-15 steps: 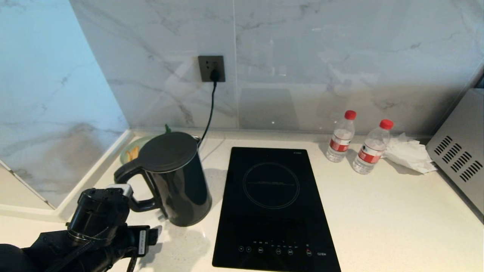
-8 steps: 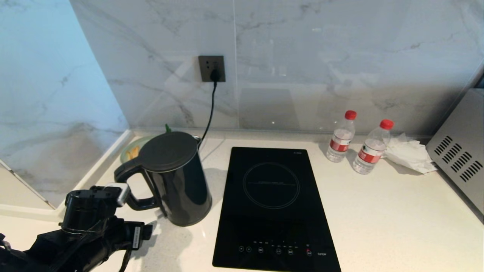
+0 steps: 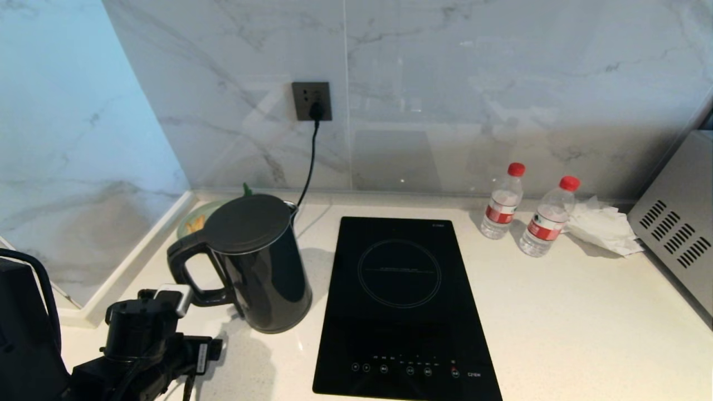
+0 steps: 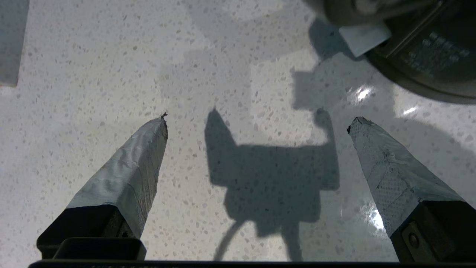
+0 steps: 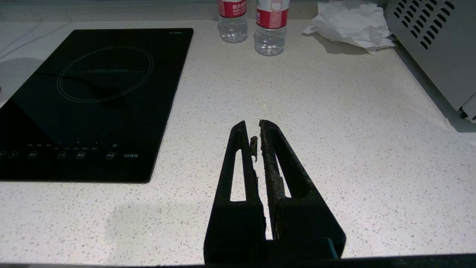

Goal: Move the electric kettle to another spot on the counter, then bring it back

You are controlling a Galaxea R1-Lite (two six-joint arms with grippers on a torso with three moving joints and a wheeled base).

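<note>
The kettle (image 3: 253,262) stands upright on the counter (image 3: 557,334) left of the hob (image 3: 401,306), the left gripper (image 4: 256,123) hangs released and empty beside its handle, the right gripper (image 5: 256,130) rests clenched, so either a fresh grasp or retreat comes next.

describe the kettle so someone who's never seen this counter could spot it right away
Start at the black induction hob set into the off-white counter. On the hob's left side, below the wall socket, stands the electric kettle. It is the only tall glossy black jug there, with a flat lid and a loop handle.
</note>
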